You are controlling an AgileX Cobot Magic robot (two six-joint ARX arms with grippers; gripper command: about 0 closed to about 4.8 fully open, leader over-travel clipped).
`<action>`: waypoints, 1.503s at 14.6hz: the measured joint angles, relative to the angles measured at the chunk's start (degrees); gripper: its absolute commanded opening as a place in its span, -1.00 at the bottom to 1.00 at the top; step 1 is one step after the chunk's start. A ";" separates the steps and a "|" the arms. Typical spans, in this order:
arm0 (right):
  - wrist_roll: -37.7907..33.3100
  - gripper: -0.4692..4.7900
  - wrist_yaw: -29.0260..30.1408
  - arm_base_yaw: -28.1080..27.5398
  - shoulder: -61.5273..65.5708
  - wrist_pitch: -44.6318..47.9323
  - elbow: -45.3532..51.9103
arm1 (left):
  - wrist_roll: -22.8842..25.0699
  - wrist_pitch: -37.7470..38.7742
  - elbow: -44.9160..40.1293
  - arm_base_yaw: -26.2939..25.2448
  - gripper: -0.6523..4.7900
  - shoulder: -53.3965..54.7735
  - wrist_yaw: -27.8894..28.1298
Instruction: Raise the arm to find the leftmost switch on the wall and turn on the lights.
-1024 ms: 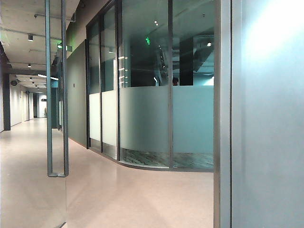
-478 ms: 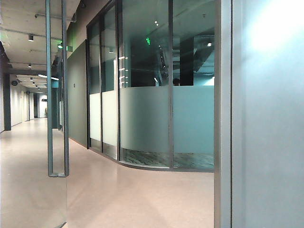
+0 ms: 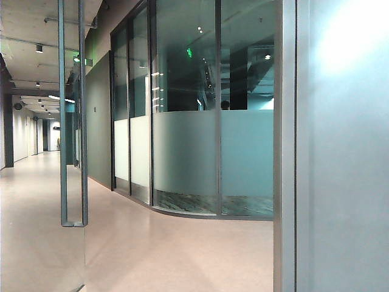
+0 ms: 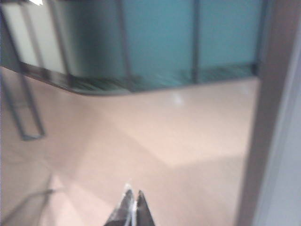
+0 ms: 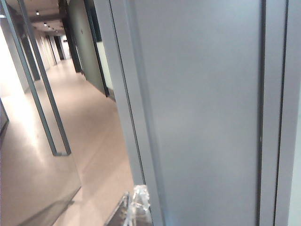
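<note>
No switch shows in any view. A grey wall panel (image 3: 346, 152) fills the right of the exterior view, and neither arm appears there. In the right wrist view my right gripper (image 5: 136, 198) is shut, its tape-wrapped fingertips together and holding nothing, close beside the edge of the grey wall (image 5: 207, 108). The blurred left wrist view shows my left gripper (image 4: 133, 195) shut and holding nothing, its dark tips pointing out over the beige floor (image 4: 178, 141).
A glass door with a long metal handle (image 3: 73, 121) stands at the left. A curved frosted-glass partition (image 3: 206, 152) lies ahead. The corridor floor (image 3: 152, 249) runs back to the left. A metal door frame post (image 3: 284, 146) borders the wall panel.
</note>
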State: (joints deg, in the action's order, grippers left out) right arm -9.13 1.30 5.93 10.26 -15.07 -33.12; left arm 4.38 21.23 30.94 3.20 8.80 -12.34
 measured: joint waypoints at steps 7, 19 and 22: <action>0.02 -0.82 0.00 0.00 -1.81 -2.43 0.04 | -0.15 0.50 -0.28 0.00 -0.78 -4.57 2.51; 0.00 -0.82 -0.02 0.00 -1.92 -2.45 0.04 | -2.51 0.85 -4.76 0.00 -0.78 -7.45 18.29; 0.00 -0.82 -0.02 0.00 -2.16 -2.60 0.07 | -6.43 -2.45 -15.08 -0.02 -0.78 -8.48 19.54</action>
State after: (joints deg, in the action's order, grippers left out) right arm -9.13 1.28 5.93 8.10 -17.67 -33.06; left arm -2.04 18.79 15.86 3.18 0.32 7.20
